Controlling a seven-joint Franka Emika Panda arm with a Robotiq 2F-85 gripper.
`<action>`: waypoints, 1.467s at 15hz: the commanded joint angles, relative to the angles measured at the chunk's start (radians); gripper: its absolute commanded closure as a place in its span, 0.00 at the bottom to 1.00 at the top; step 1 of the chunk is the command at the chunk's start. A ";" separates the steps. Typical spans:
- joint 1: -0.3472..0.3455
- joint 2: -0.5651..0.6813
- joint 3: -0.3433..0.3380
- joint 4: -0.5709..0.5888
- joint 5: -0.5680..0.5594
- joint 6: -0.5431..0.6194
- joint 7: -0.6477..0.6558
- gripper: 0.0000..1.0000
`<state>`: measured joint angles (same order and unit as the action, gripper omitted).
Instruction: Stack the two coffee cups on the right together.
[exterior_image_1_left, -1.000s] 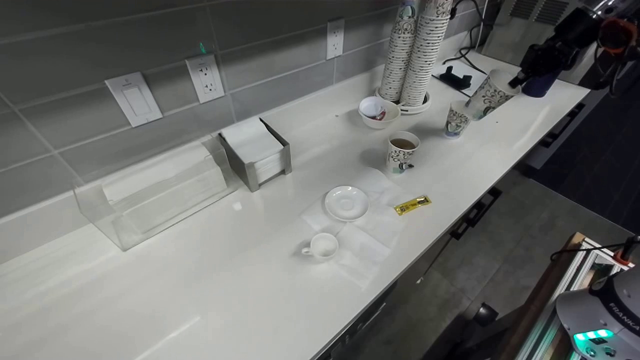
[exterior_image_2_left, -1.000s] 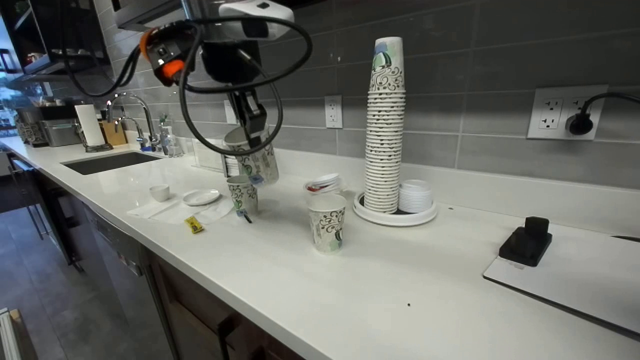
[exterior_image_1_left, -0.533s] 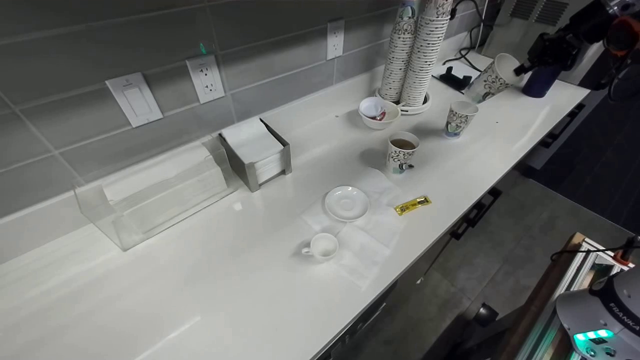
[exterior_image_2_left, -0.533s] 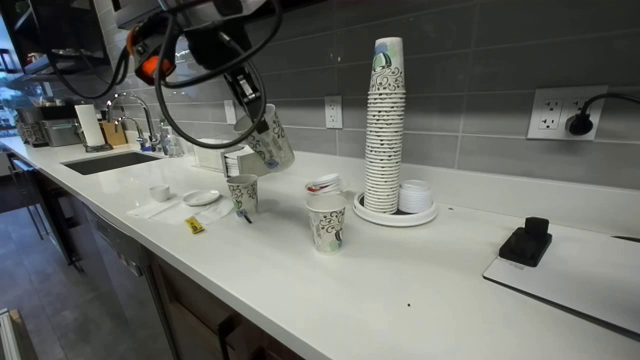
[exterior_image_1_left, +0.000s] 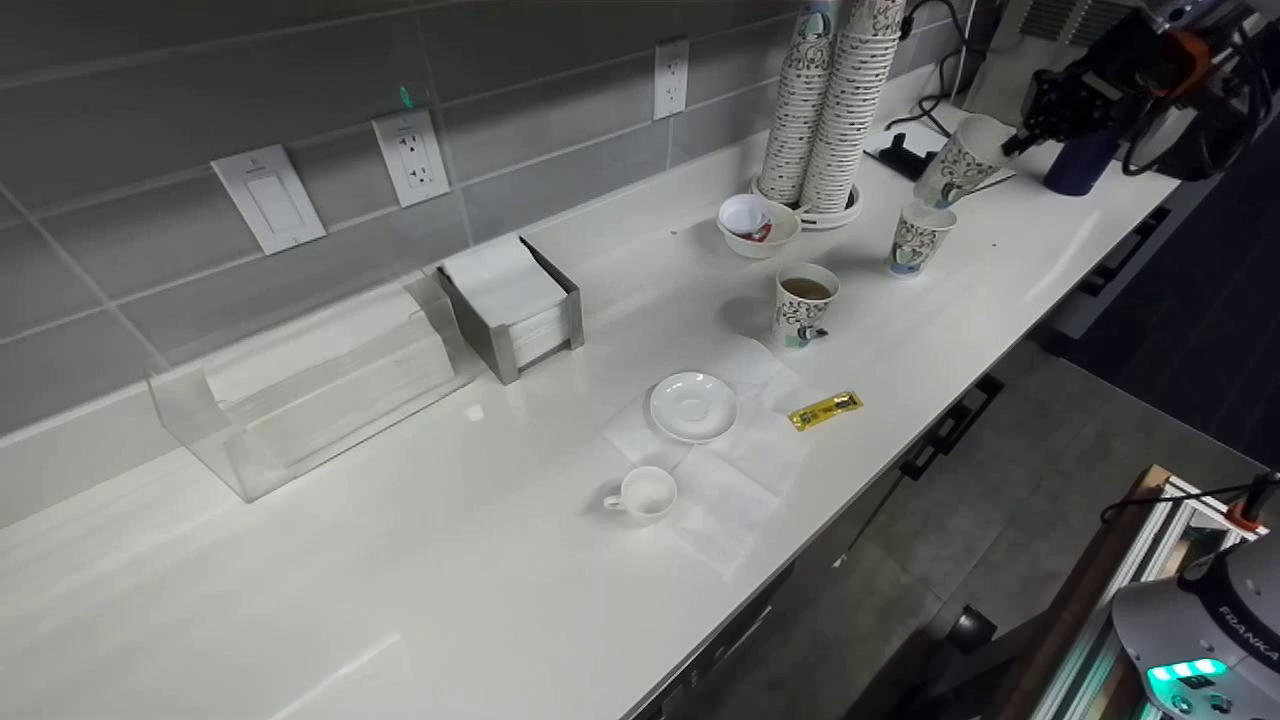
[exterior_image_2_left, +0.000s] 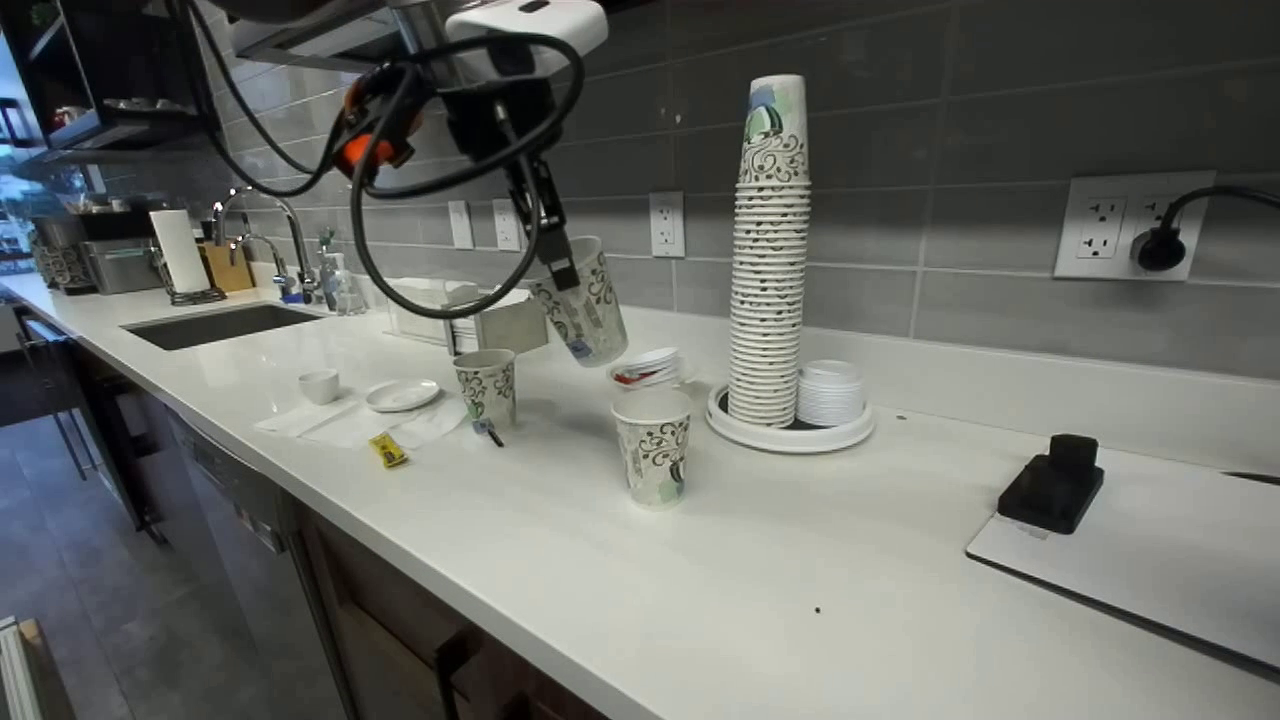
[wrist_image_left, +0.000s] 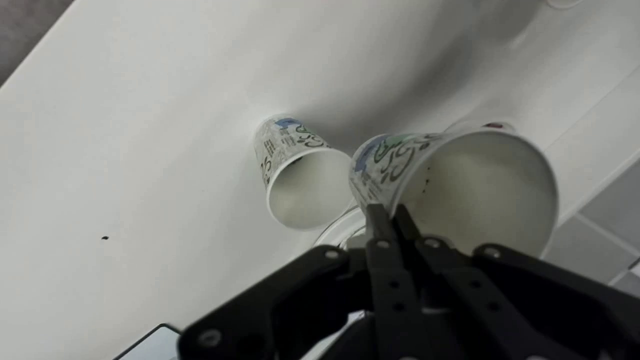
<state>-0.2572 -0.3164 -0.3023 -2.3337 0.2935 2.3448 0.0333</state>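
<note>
A white paper cup with dark swirls (exterior_image_2_left: 594, 312) hangs tilted, pinched at its rim by the black two-fingered hand (wrist_image_left: 392, 219); apart from it, a matching swirl-patterned paper cup (exterior_image_2_left: 654, 452) stands upright on the glossy white surface (exterior_image_2_left: 760, 560).

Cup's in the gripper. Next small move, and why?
I'd probably ease the held paper cup sideways over the standing paper cup before lowering: the gripper pinches the held one near its rim, tilted, and in the wrist view its base shows beside the other's open mouth, not over it.
</note>
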 joint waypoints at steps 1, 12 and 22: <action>-0.016 0.099 0.004 0.119 -0.032 -0.055 0.092 0.99; -0.042 0.193 -0.013 0.215 -0.044 -0.117 0.173 0.99; -0.037 0.328 -0.004 0.337 -0.083 -0.206 0.251 0.99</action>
<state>-0.2897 -0.0343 -0.3103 -2.0545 0.2304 2.1843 0.2470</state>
